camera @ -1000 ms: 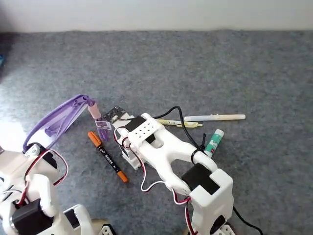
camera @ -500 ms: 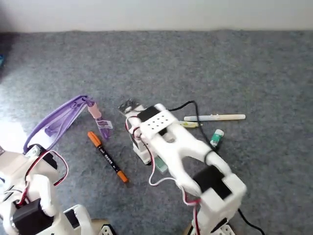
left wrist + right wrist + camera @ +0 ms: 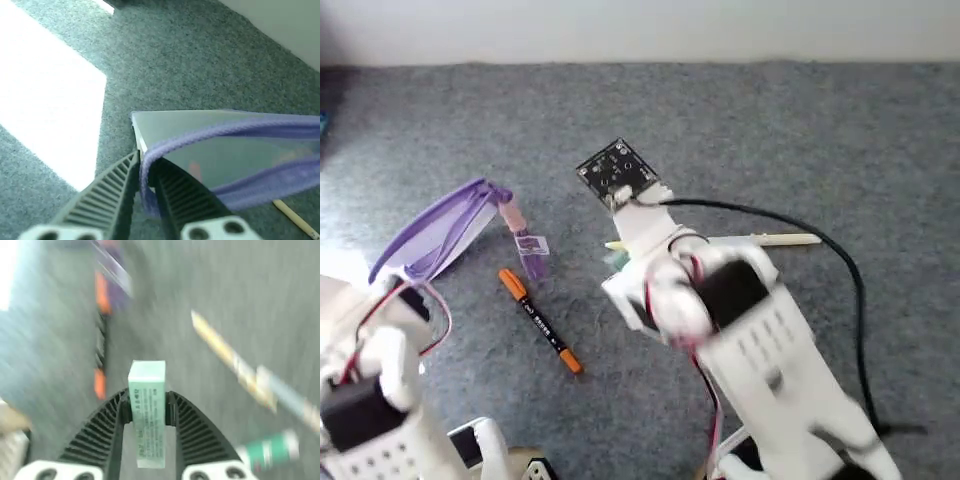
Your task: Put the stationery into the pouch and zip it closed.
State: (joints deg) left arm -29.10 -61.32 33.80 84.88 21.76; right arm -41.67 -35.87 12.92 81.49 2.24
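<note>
Pouch (image 3: 445, 230) at nine o'clock on the surface (image 3: 770, 130), mouth open, loading step in hand.
Left fingers (image 3: 170, 192) pinch its purple rim; right fingers (image 3: 195, 430) clamp an eraser (image 3: 146, 410), which probably next needs carrying toward nine o'clock into the mouth.

The gripper (image 3: 141, 172) pinches the pouch's (image 3: 225, 155) purple edge.

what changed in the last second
The right gripper rose off the table and swung away from the pouch, carrying the pale green eraser. The left gripper kept its hold on the pouch edge; the orange marker and white pen lay unmoved.
</note>
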